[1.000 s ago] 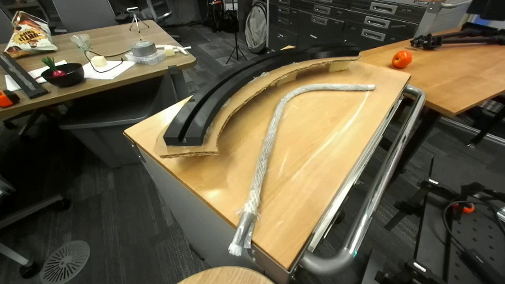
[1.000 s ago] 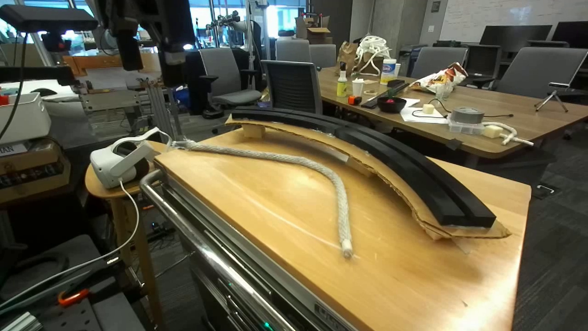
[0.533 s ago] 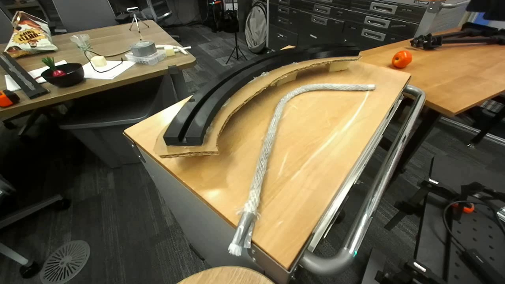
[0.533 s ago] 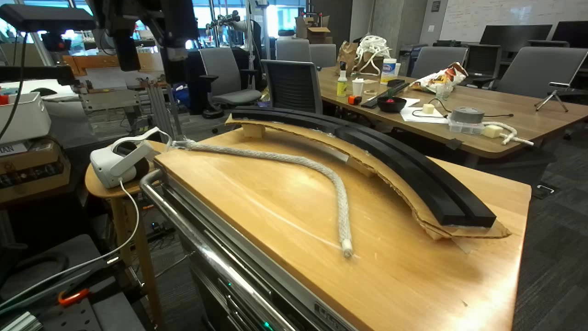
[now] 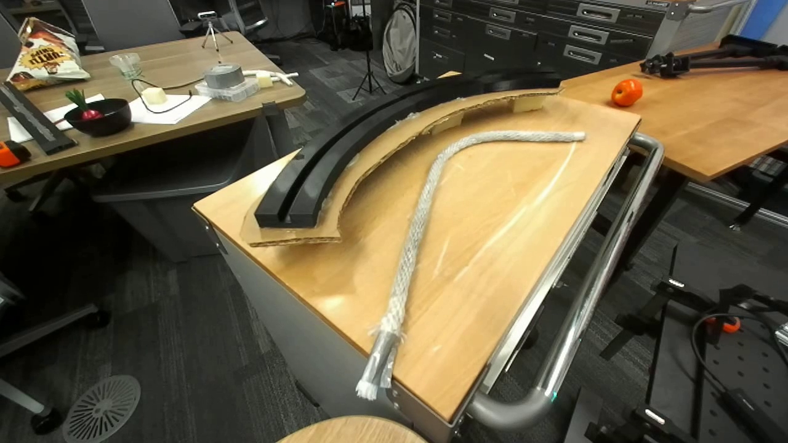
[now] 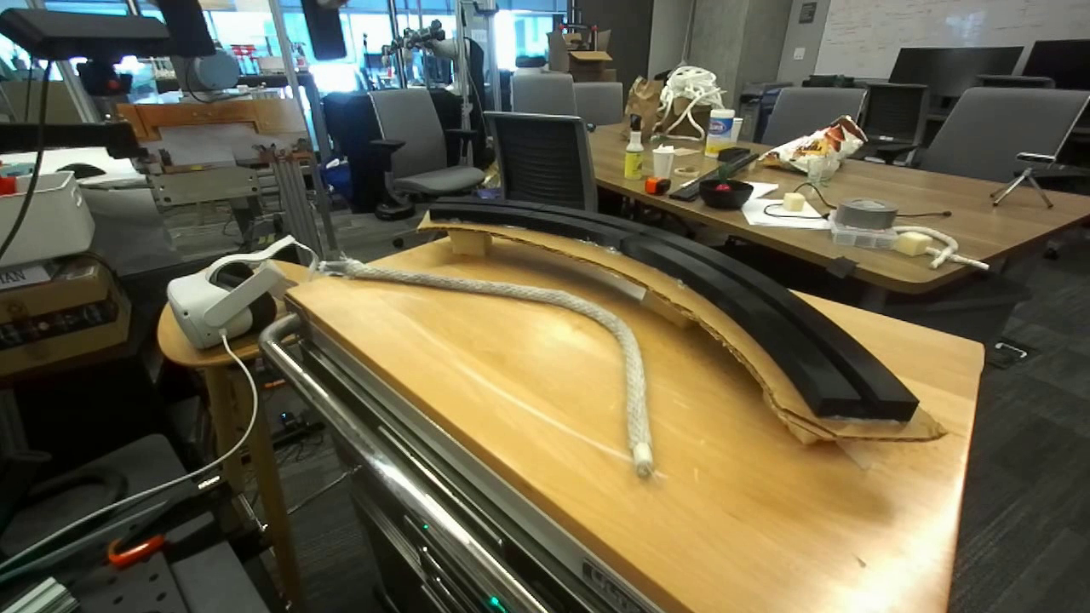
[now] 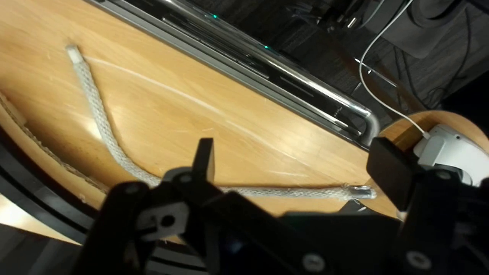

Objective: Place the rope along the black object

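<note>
Braided rope (image 5: 421,209) lies apart from the curved black track (image 5: 363,138), its placing wholly undone; the gripper (image 7: 294,162) gapes, holding nothing.

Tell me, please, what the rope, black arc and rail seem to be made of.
Rope: matte braided fibre, its weave showing; cotton or synthetic, unclear. Black arc: probably plastic, satin, given its soft sheen. Rail: shiny metal, perhaps steel, given its bright streaks.

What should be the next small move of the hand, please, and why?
I would perhaps turn the open hand before lowering it: the rope lies apart from the black object, and in the wrist view the rope's straight stretch runs along the closing direction, not across.
</note>
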